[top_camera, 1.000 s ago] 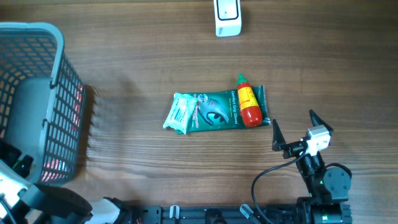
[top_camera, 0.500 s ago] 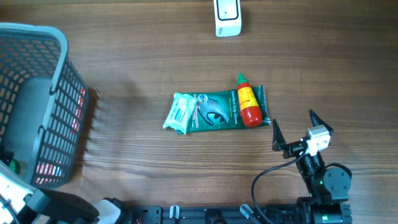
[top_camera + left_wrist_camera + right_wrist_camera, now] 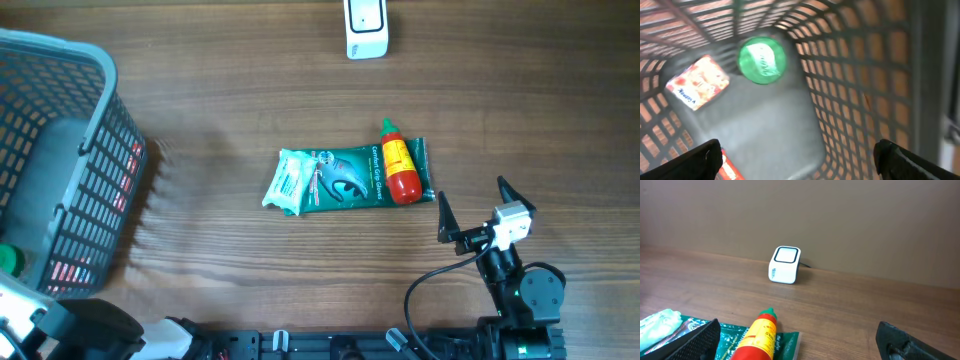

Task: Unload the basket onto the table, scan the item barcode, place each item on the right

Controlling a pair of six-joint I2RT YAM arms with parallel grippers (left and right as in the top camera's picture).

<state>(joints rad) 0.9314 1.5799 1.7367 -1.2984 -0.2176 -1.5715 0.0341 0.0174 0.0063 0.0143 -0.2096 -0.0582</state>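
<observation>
Little of the writing can be read: the bottle [image 3: 399, 170] is red with a green cap and a yellow label whose print is too small to make out, and the green packet [image 3: 340, 180] under it carries white lettering across its width plus a pale picture, also too fine to read with certainty. The white scanner [image 3: 366, 28] has a dark window on top and a small blue mark on its front, unreadable in the right wrist view. Inside the grey basket [image 3: 100, 150], the left wrist view shows a round green lid [image 3: 762, 60] with faint pale print, a red-and-white packet [image 3: 697, 82] with blurred blue letters, and the corner of a red item [image 3: 730, 167] at the lower edge. On the wooden table [image 3: 220, 100] the bottle lies across the right end of the green packet, touching it, its cap pointing toward 12 o'clock. Both sit near the middle of the table, at about 9 to 10 o'clock from the right gripper [image 3: 471, 190], near it but apart. That gripper's jaws stand wide apart with nothing between them. The scanner stands at the 12 o'clock edge, well apart from the bottle and roughly at 12 o'clock from it. The basket is at 9 o'clock, well apart from the packet. The left gripper [image 3: 799, 161] is above the basket, fingers spread wide and gripping nothing.
</observation>
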